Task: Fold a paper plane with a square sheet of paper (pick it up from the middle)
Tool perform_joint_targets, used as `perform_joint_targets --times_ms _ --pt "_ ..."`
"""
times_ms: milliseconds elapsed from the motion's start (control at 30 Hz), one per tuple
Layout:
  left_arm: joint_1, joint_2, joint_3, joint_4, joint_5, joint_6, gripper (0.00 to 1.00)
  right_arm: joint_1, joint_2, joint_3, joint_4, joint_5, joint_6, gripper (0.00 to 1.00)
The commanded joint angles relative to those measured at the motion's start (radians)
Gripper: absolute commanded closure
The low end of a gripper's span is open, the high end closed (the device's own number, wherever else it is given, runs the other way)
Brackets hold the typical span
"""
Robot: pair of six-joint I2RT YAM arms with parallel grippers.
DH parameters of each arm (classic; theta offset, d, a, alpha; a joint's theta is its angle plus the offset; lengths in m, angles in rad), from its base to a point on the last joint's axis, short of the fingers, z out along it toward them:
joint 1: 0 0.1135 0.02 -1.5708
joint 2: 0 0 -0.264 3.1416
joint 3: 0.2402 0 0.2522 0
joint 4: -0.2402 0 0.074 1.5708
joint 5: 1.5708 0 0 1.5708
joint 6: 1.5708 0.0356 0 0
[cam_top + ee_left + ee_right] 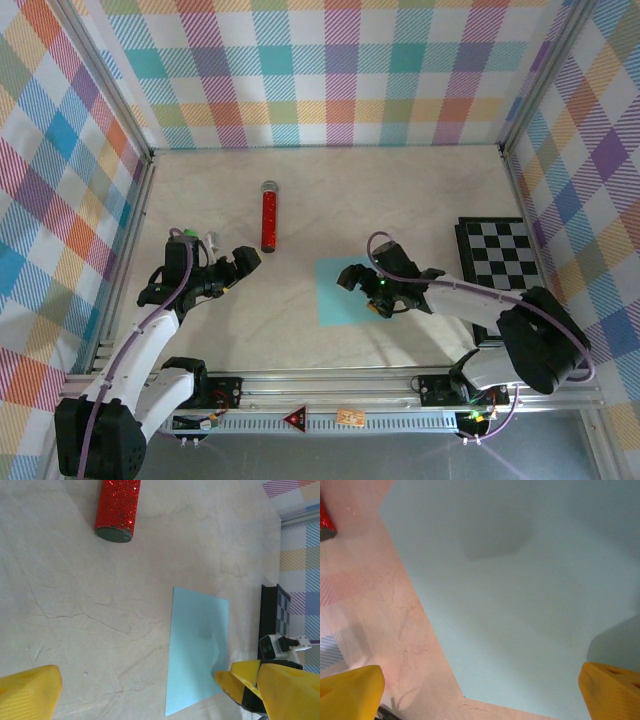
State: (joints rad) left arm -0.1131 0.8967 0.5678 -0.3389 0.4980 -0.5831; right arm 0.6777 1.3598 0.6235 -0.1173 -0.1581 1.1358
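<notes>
On the tabletop [400, 200], near the middle and toward the near edge: the square sheet of paper [335, 302], light cyan, lying flat and unfolded. No creases visible. Edges roughly square to the tabletop.

Right gripper [352, 277]: over the sheet's right half, covering part of it in the top view. Jaws spread wide, nothing between them. In the right wrist view its two yellow fingertips [351, 692] sit at the bottom corners with open paper between; one tip is off the sheet's near-left corner over bare tabletop, the other above the paper. Soft shadows fall on the sheet there. Contact with the paper cannot be told.

Left gripper [243, 260]: well to the left of the sheet, apart from it, pointing toward it. Jaws also wide apart and empty. In the left wrist view the yellow fingers [27, 692] frame bare tabletop, with the sheet's left edge and near corner between them.

Red glittery tube [269, 217]: beyond the sheet and to its left, lying on its side, long axis running away from the arms, dark cap at the end nearest the sheet. Not touching the paper.

Black-and-white checkered board [500, 252]: right of the sheet, against the right wall, clear gap between board and paper. The right arm passes across its near-left corner.
</notes>
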Motion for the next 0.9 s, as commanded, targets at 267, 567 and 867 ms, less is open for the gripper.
perform_joint_targets --times_ms 267,567,867 --pt "-0.027 -0.106 0.043 -0.104 0.039 0.02 0.0 -0.161 0.18 0.211 -0.122 -0.124 -0.292 0.03" --pt "-0.029 -0.13 0.014 -0.135 0.02 0.024 0.0 -0.164 0.314 0.256 -0.15 -0.184 -0.366 0.08" --pt "-0.03 -0.121 0.019 -0.117 0.002 0.022 0.0 -0.141 0.338 0.127 0.004 -0.243 -0.206 0.12"
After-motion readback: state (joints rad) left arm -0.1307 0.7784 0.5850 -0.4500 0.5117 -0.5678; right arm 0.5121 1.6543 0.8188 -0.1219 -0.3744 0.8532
